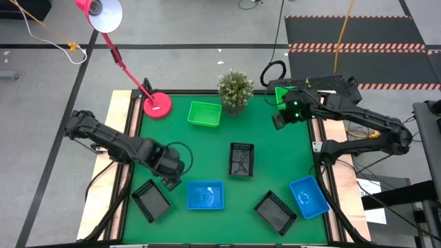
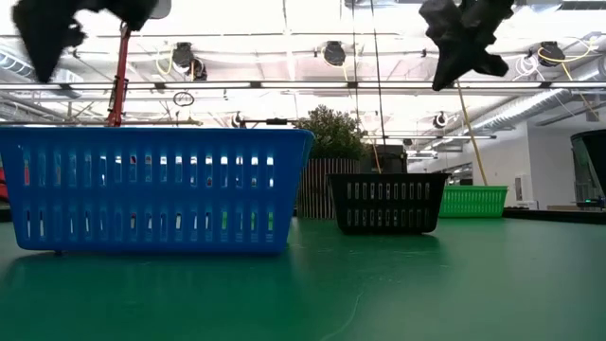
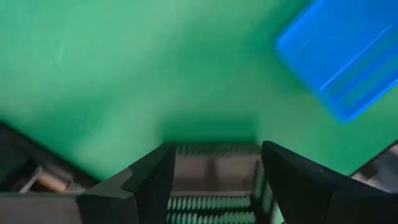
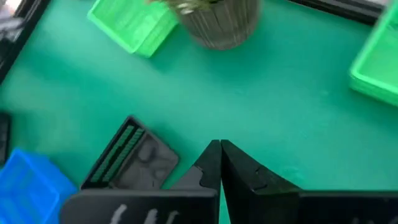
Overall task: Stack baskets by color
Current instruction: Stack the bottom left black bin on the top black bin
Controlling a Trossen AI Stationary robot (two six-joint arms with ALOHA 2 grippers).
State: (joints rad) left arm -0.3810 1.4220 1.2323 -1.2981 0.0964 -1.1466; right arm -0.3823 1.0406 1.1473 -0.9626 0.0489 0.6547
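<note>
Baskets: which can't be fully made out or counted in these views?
- Green basket at the far right: high view, mostly covered by the right arm; whether it is one or several stacked cannot be told.
- Front-left black basket: left wrist view, hidden partly by the left claw and cut by the edge.
- Blue basket: low view, blocks what lies behind it.

on the table: two green baskets, two blue baskets, three black baskets, one potted plant, one red lamp, two robot arms.
</note>
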